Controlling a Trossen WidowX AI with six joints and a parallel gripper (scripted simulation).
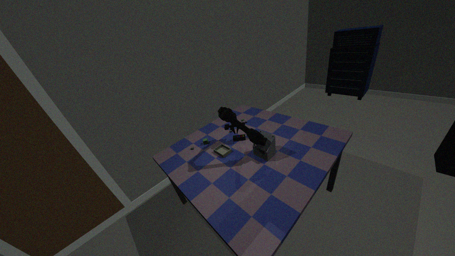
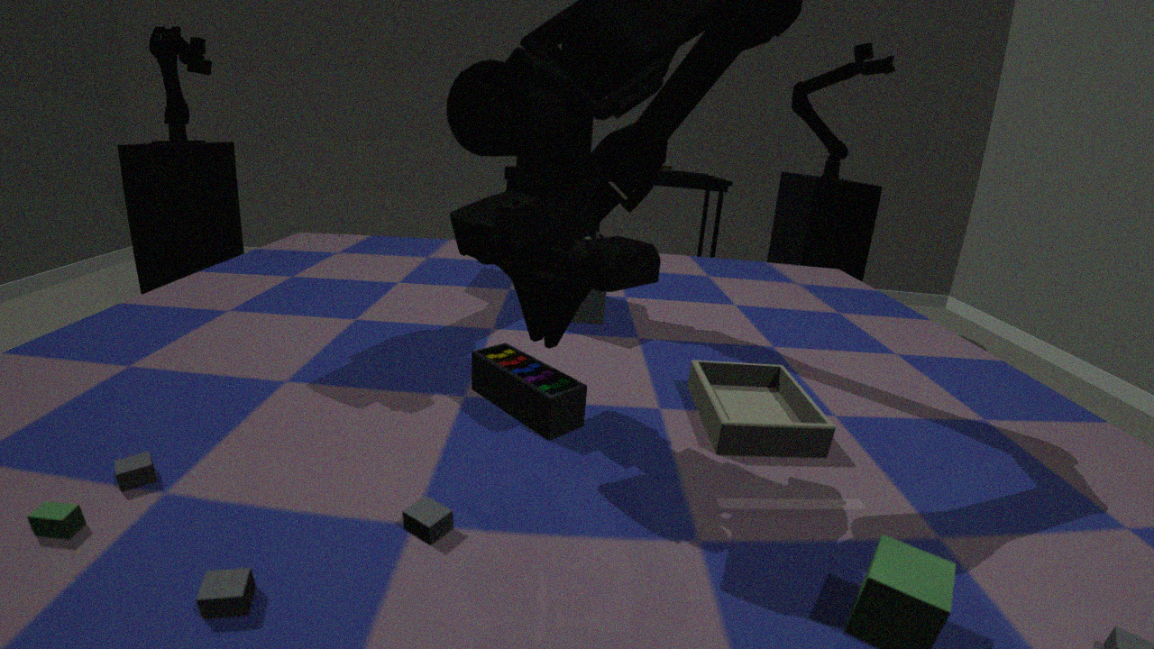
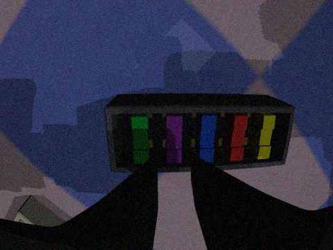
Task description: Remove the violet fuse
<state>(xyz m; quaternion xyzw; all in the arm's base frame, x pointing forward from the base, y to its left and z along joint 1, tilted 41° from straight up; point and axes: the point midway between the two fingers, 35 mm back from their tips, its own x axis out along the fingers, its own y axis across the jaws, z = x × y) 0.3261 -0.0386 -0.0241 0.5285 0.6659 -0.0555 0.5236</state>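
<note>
Violet fuse (image 3: pixel 174 139) sits upright in fuse block (image 3: pixel 199 132), second slot from left in wrist view, between green fuse (image 3: pixel 140 140) and blue fuse (image 3: pixel 208 138); its face runs front-to-back across block, while block's long axis runs left-right there. Gripper (image 3: pixel 173 180) hovers above block w/ jaws narrowed, small gap, nothing between them. Exterior view alone shows fingertips clear of block, tray (image 2: pixel 758 407) to its right. Wrist view alone shows fuse order clearly.
</note>
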